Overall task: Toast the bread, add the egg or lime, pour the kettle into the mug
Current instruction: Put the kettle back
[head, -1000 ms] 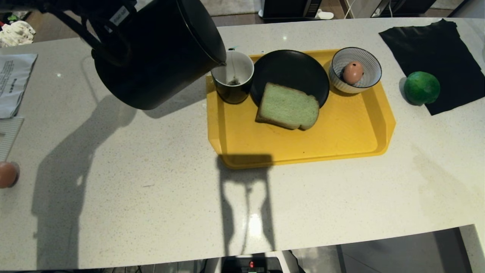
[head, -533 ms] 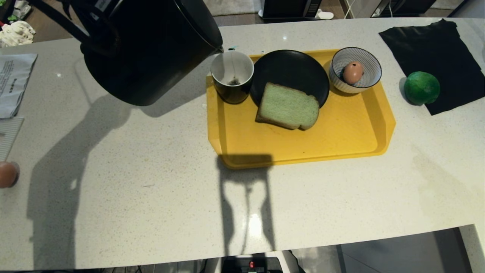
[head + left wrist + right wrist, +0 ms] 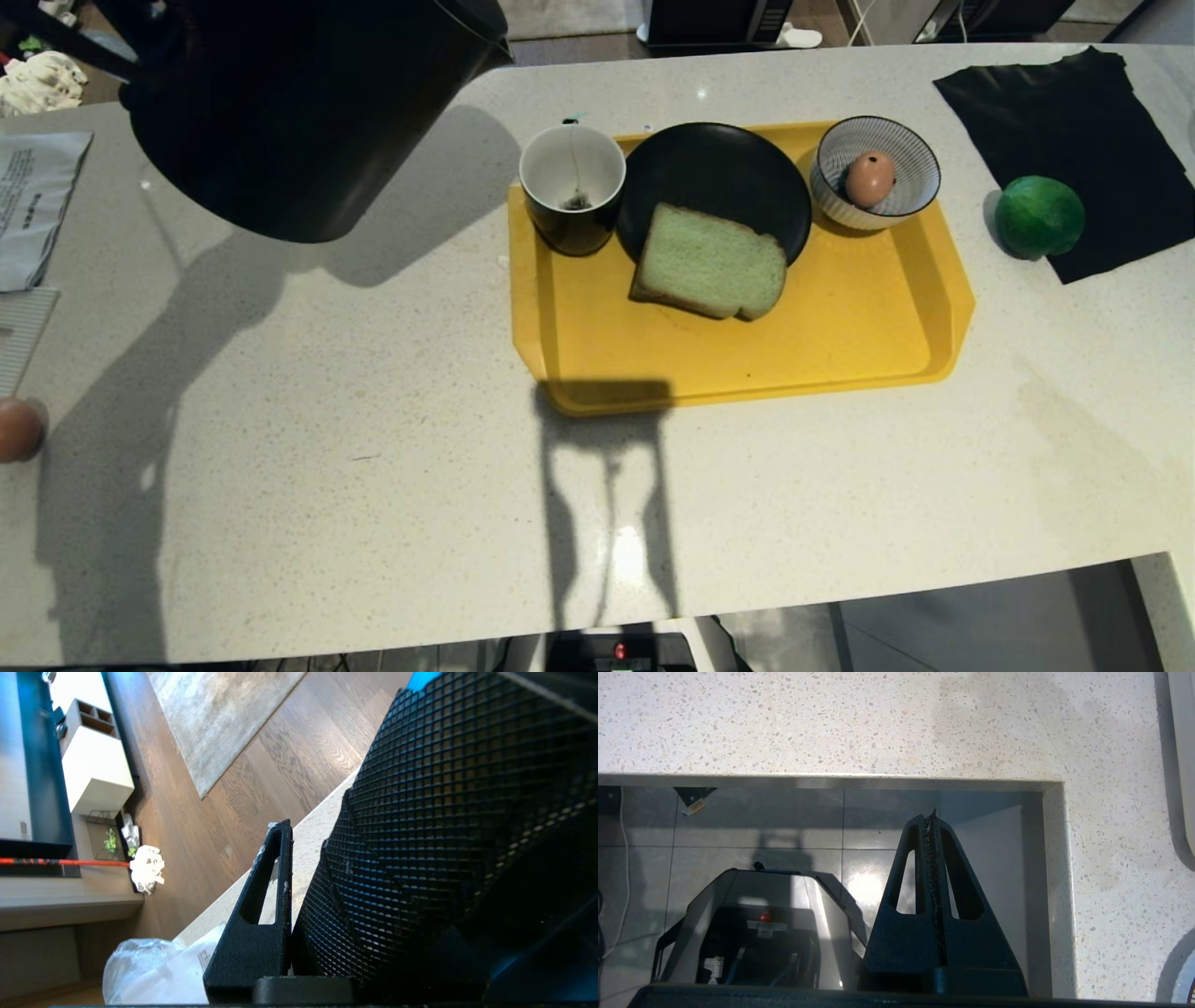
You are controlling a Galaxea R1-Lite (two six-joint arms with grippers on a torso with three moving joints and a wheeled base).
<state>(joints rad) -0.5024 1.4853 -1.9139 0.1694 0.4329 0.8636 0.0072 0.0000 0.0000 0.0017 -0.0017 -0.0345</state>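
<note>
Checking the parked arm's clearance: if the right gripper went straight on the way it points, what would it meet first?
The right gripper, shut, points down toward the countertop edge; it would likely meet the countertop first, though depth is unclear.

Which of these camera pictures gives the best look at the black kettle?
The head view: the kettle hangs at upper left, lifted off the counter. The left wrist view shows only a close, grid-textured black surface that may be part of it; the right wrist view shows none.

Desk: pale speckled stone desk point(image 3: 373, 448), strong light from behind casting hard shadows
Floor, far side: brown wood planks point(image 3: 280, 765) with a grey rug point(image 3: 219, 714)
Floor, near side: glossy grey tiles point(image 3: 761, 826) below the desk edge
Furniture: white open-cubby shelf unit point(image 3: 96, 760) against a dark wall panel point(image 3: 39, 765)
</note>
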